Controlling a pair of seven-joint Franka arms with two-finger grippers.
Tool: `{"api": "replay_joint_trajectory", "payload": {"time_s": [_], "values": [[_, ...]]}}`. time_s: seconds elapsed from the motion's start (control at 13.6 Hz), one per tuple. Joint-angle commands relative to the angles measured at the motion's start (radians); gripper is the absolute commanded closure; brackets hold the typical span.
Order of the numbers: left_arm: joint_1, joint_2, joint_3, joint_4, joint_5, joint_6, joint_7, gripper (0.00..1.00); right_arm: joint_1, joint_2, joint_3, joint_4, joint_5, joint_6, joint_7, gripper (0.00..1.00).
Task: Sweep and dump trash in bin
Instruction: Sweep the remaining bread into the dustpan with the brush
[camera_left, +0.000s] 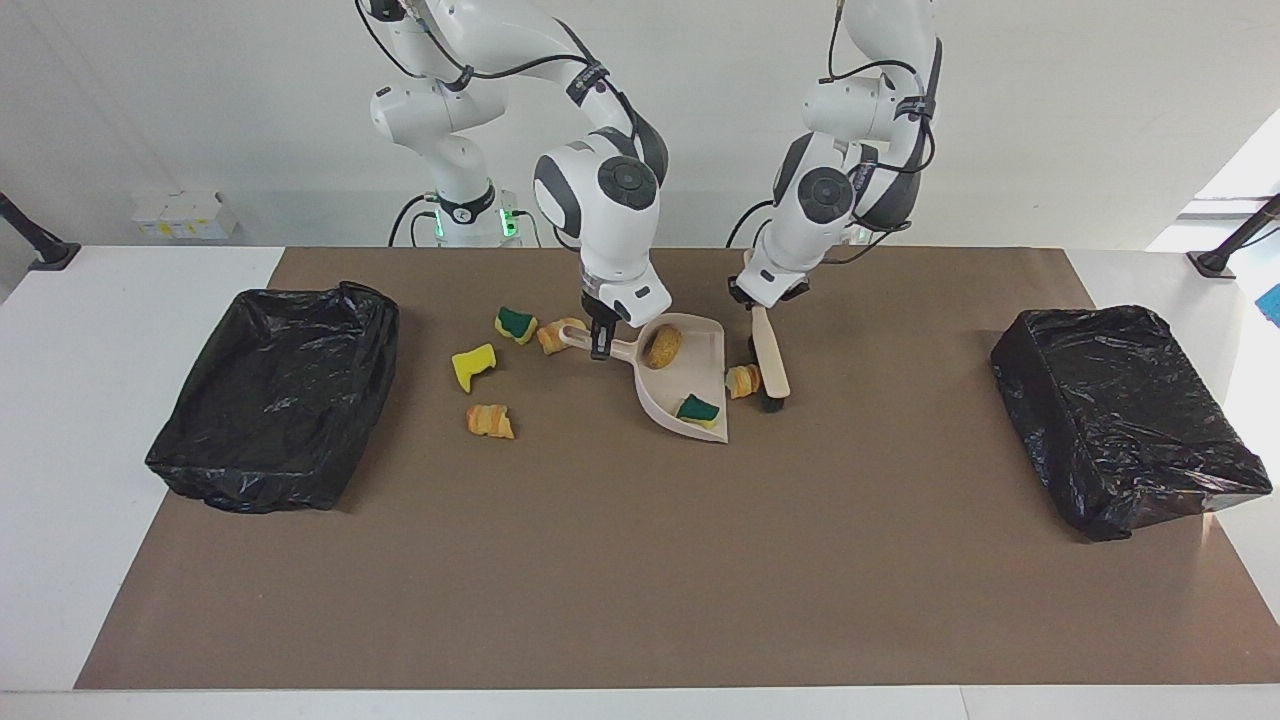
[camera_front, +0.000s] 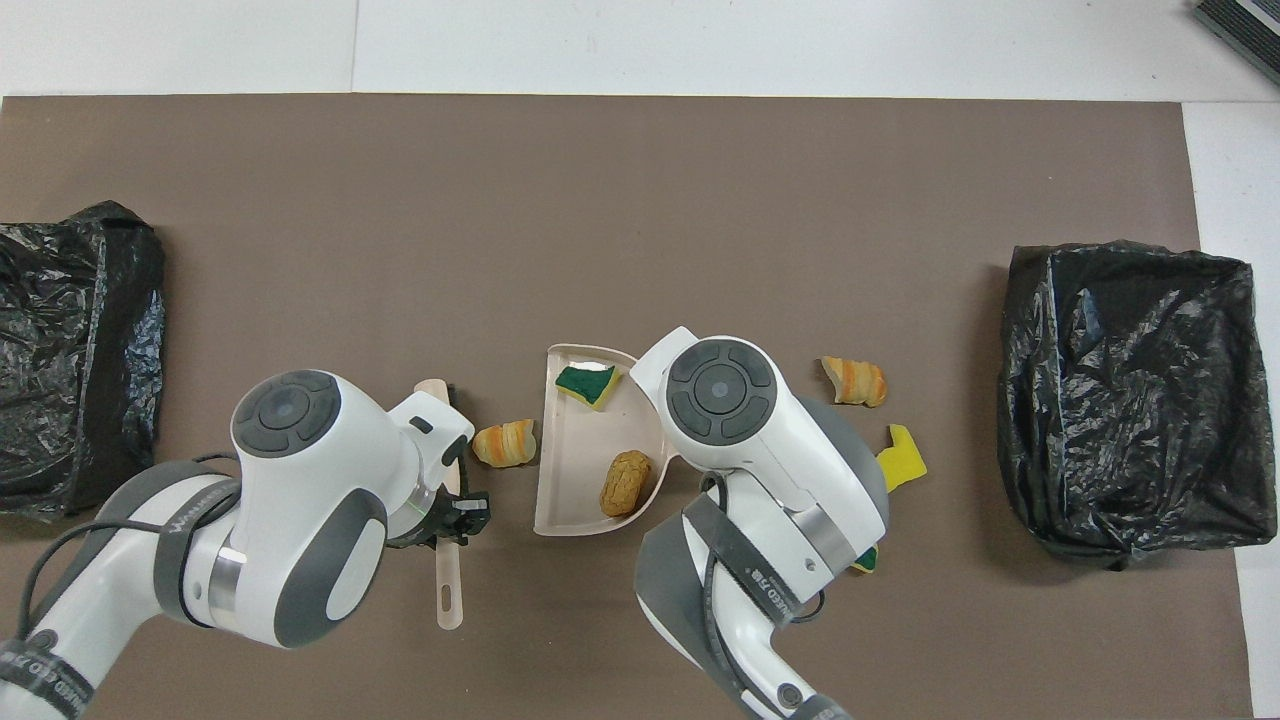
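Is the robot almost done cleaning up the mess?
Not yet. Two scraps already sit in the dustpan: a bread piece and a green sponge chunk. The right gripper holds the dustpan's handle, and the left gripper holds the brush, with one bread scrap between brush and pan. Four scraps still lie beside the handle, and nothing has gone into a bin.

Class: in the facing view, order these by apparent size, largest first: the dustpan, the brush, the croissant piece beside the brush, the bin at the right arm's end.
1. bin
2. dustpan
3. brush
4. croissant piece

The brush is partly hidden by the left gripper, so its rank is less sure.
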Motion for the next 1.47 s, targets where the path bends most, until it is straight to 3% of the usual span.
{"api": "replay_joint_trajectory", "payload": {"time_s": [0.0, 0.44, 0.81, 1.4], "values": [[-0.069, -0.009, 0.011, 0.006, -0.002, 0.021, -0.007, 1.00, -0.012, -0.005, 0.002, -0.004, 0.023, -0.003, -0.066, 1.00], [-0.057, -0.008, 0.015, 0.008, -0.002, 0.018, 0.004, 1.00, -0.025, -0.016, 0.002, -0.005, 0.024, -0.035, -0.119, 1.00], [0.061, 0.005, 0.017, 0.007, 0.044, 0.009, 0.001, 1.00, -0.052, -0.030, 0.002, -0.002, 0.026, -0.038, -0.152, 1.00], [0.136, 0.020, 0.017, 0.010, 0.076, 0.021, -0.008, 1.00, -0.061, -0.036, 0.002, -0.007, 0.027, -0.050, -0.179, 1.00]]}}
